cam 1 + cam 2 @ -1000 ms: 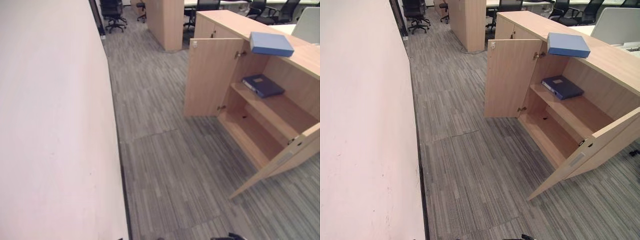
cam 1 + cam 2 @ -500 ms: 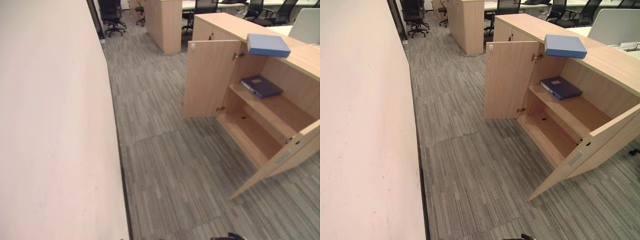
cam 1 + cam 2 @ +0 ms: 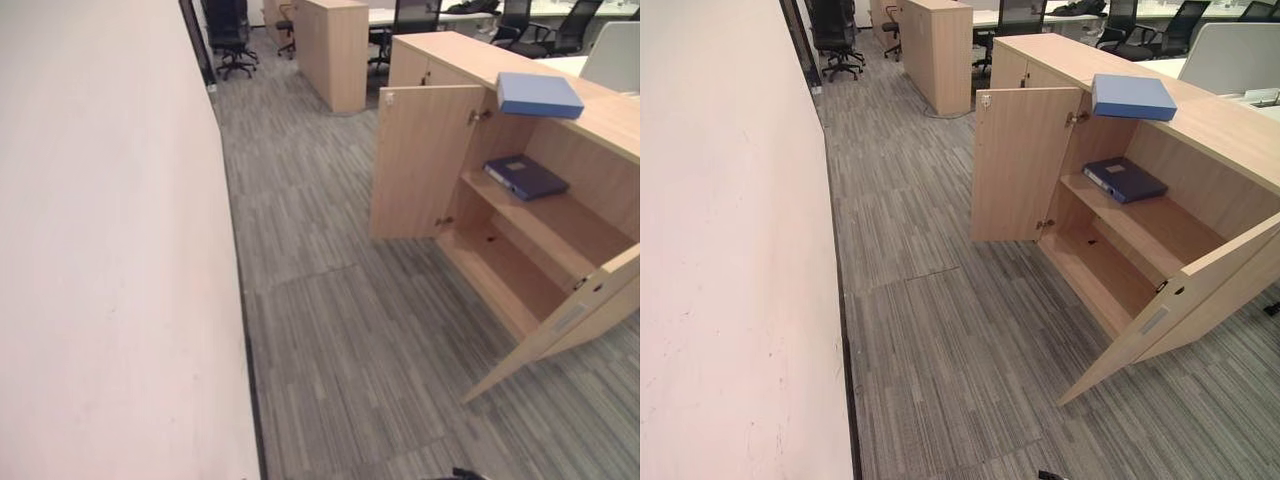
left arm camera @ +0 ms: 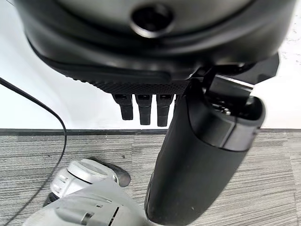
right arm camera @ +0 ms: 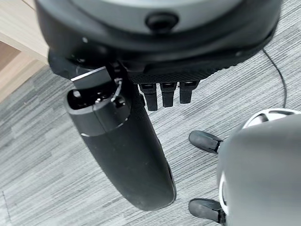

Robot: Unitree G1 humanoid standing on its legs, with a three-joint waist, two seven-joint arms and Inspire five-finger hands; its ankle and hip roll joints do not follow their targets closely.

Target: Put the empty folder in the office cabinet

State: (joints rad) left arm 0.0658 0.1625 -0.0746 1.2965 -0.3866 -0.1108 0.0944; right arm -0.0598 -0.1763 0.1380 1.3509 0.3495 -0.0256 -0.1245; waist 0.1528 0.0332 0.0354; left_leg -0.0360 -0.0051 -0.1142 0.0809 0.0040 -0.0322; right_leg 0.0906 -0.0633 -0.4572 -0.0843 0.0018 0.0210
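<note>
1. A low wooden office cabinet [image 3: 1230, 125] is standing on the right, with both of its doors hanging open over the grey striped carpet [image 3: 940, 330].
2. The far door [image 3: 1022, 165] is swinging out at roughly a right angle to the cabinet front, and the near door [image 3: 1170, 310] is angling out toward the camera.
3. A light blue folder [image 3: 1132, 96] is lying flat on the cabinet's top, near its front edge and just above the opening.
4. A darker blue binder [image 3: 1124, 179] is lying flat on the upper shelf [image 3: 1160, 225] inside, toward the far end of it.
5. The lower shelf [image 3: 1095, 280] is sitting bare beneath it.
6. A pale wall [image 3: 730, 250] is running along the left side, meeting the carpet at a dark baseboard.
7. Farther back, another wooden cabinet [image 3: 936, 50] is standing on the carpet, with black office chairs [image 3: 832, 35] and desks beyond it.
8. The left hand [image 4: 141, 109] is hanging over the carpet by the wall, its fingers [image 4: 144, 108] pointing straight and relaxed and its thumb [image 4: 202, 155] standing apart, gripping nothing.
9. The right hand [image 5: 167, 94] is hanging over the carpet near the cabinet's wooden edge, its fingers [image 5: 168, 95] likewise straight and loose, its thumb [image 5: 120, 150] clear of them, empty.
10. Both hands are staying well apart from the folder on the cabinet's top.
</note>
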